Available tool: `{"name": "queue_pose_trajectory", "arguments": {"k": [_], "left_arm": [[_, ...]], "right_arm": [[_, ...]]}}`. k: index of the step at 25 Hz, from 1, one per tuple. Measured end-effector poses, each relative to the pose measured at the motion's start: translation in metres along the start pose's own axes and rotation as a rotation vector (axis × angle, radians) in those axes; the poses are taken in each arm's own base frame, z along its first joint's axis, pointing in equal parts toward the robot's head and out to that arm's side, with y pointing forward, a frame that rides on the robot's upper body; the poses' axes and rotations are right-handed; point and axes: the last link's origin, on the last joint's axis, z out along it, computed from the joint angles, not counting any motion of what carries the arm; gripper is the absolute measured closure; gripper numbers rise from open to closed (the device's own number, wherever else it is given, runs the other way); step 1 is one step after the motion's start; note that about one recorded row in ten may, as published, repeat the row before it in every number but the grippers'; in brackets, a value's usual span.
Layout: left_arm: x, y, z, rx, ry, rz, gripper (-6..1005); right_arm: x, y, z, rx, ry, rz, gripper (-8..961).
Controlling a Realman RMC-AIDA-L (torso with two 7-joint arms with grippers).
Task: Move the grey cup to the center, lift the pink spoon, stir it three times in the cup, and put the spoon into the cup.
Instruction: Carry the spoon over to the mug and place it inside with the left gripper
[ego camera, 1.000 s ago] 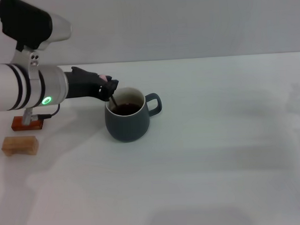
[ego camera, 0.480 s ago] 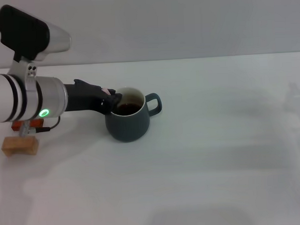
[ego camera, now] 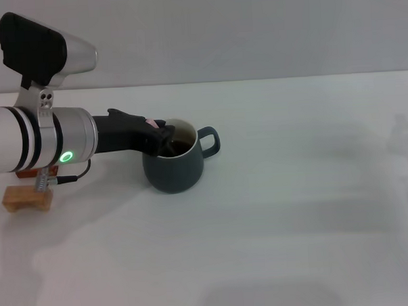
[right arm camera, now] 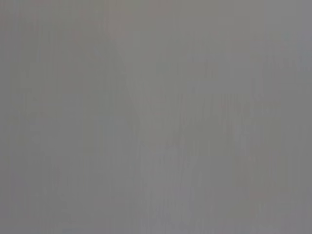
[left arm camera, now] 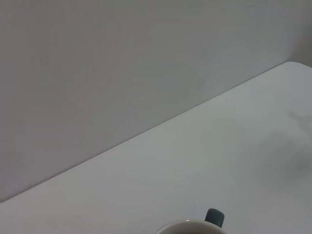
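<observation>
Head view, going from the left: a tan wooden block (ego camera: 28,198) lies near the left edge of the white surface (ego camera: 300,189), with a red-brown block (ego camera: 52,174) just behind it, mostly hidden under the left arm. That arm reaches rightward, and the left tool (ego camera: 161,134) sits over the left rim of the grey cup (ego camera: 175,164), its dark fingers pinching the pink spoon (ego camera: 150,121); only a small pink bit of the handle shows above the fingers, and the bowl end goes down into the cup. The cup stands on the surface left of the middle, handle pointing right, with something dark inside.

The spoon looks slim, stiff and light, so a hold high on the handle seems right, though a smooth handle could twist between the fingers. The cup is likely heavy ceramic and steady, but a hard knock on the rim could tip it or chip it; the handle or the wall is the place to hold it.

Left wrist view shows only the cup's pale rim and handle top. The right tool is not visible anywhere.
</observation>
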Motion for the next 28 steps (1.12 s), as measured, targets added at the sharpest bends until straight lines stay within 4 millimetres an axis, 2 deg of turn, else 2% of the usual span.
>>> {"name": "queue_pose_trajectory", "arguments": {"k": [28], "left_arm": [[-0.0057, -0.0041, -0.0040, 0.009, -0.004, -0.031, 832]], "right_arm": [[0.0000, 0.0028, -0.0006, -0.008, -0.001, 0.001, 922]]}}
